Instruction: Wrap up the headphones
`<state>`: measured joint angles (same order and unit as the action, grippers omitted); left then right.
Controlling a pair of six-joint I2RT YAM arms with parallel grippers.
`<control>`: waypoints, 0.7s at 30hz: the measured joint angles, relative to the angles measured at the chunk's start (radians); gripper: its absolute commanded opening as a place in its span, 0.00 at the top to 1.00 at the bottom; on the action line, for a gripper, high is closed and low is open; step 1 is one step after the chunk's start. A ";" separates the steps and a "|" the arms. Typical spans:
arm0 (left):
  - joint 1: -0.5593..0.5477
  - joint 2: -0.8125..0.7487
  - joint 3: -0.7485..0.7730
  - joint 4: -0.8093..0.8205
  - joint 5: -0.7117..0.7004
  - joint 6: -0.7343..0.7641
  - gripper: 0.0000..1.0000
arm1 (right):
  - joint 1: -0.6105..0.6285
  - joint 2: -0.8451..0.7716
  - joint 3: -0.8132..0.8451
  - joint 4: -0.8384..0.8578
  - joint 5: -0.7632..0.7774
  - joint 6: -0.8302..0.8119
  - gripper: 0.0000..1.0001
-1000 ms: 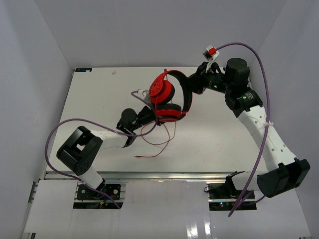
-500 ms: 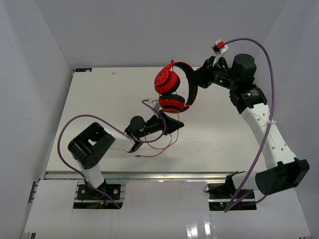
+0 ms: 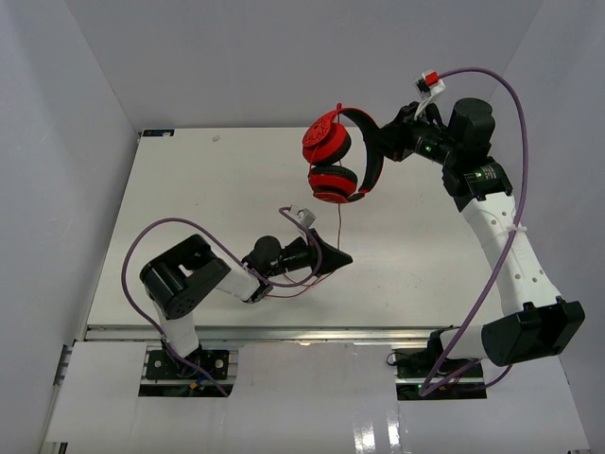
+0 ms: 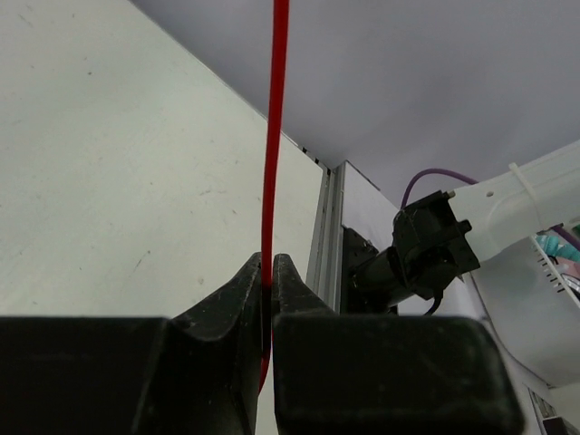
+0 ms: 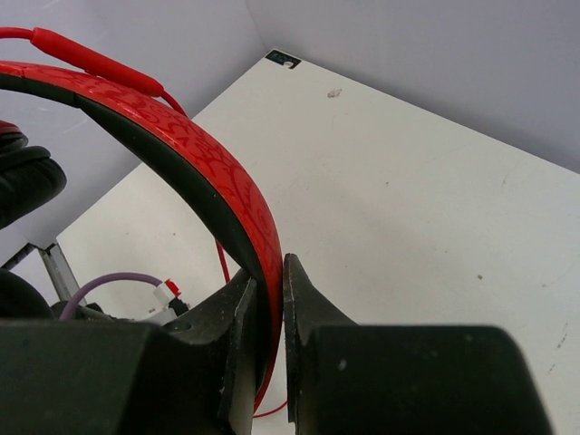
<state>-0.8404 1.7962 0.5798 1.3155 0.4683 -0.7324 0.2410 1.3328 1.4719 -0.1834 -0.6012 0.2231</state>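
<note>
Bright, even light, faint shadows on the flat white bench [image 3: 189, 189]; black left tool [image 4: 267, 272] and right tool [image 5: 269, 272] blur close up.

Open table [image 3: 180, 189] on the left; the taut cable [image 3: 339, 227] (thin, red) crosses mid-table

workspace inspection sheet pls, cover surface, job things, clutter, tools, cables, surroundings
surface: white table, a few faint marks
job's things: headphones held up off the table; red cable runs straight down from them to the left tool
clutter: nothing seen
tools: right tool shut on the headband; left tool shut on the red cable
cables: purple robot cables loop along both arms
surroundings: plain white walls
</note>
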 measured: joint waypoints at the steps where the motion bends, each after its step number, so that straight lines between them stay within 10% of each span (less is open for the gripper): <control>1: -0.008 0.000 -0.011 -0.001 -0.002 0.004 0.84 | -0.004 0.001 0.003 0.000 0.004 0.004 0.92; 11: -0.097 -0.070 -0.130 -0.115 -0.071 0.090 1.00 | -0.009 0.002 0.016 -0.059 0.242 0.009 0.92; 21: -0.221 -0.336 0.039 -0.630 -0.165 0.266 1.00 | 0.109 -0.027 -0.170 -0.067 0.764 0.019 0.92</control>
<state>-1.0612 1.4601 0.6187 0.6851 0.3036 -0.4664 0.3499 1.3057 1.3017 -0.2508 0.1627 0.2417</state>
